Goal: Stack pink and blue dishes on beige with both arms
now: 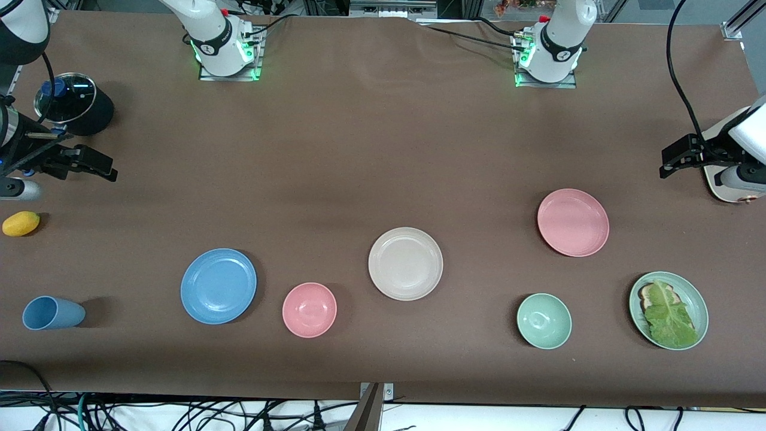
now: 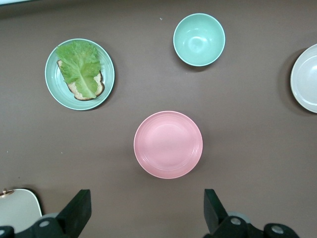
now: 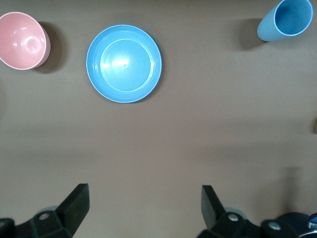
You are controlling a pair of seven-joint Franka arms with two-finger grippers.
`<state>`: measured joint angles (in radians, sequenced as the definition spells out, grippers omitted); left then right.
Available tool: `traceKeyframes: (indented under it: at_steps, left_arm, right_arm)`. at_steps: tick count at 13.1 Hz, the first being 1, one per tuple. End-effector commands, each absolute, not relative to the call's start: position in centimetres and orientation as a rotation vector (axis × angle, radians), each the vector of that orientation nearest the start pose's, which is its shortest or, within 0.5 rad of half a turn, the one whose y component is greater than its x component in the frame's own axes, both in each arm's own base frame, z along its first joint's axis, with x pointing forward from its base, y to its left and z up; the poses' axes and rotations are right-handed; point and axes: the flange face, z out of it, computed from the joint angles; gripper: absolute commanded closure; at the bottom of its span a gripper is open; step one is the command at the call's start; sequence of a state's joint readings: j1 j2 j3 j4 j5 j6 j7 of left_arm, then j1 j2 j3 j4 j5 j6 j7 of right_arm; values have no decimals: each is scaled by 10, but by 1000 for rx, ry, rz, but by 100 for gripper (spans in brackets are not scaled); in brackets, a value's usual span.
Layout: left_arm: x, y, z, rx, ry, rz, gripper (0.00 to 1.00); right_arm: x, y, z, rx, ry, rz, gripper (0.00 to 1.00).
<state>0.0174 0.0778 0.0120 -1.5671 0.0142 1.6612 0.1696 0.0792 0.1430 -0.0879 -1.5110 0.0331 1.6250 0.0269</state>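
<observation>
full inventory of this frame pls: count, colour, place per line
beige plate: 1, cream-beige, mid-table, bare
pink plate: 1, pink, toward the left arm's end, farther from the front camera than the beige plate
blue plate: 1, blue, toward the right arm's end, beside the pink bowl
pink bowl: 1, pink, between blue and beige plates, nearer the camera
green bowl: 1, pale green, nearer the camera than the pink plate
green plate: 1, pale green, holds bread with lettuce
blue cup: 1, blue, standing upright at the right arm's end
lemon: 1, yellow
dark pot with glass lid: 1
left end effector: open, holding nothing
right end effector: open, holding nothing
</observation>
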Motion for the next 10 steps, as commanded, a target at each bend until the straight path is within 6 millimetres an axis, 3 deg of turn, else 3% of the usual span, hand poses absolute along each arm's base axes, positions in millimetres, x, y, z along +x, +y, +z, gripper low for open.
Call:
traceKeyframes:
  at_steps: [1,3,4,8,10]
  left_arm:
    - [586,16,587,-3137,240,-13,0]
    - [589,17,578,-3135,241,16,0]
    - [595,20,561,-3141,229,59,0]
    - [605,28,533,-3143,212,136,0]
    - [616,38,495,-3146,168,232,0]
  right_arm:
    - [599,0,577,-3117,67,50,0]
    - [598,0,576,-3117,67,52,0]
    - [599,0,577,-3117,67,50,0]
    - [598,-1,576,-3117,70,52,0]
    - [599,-2,575,-3118,60,54,0]
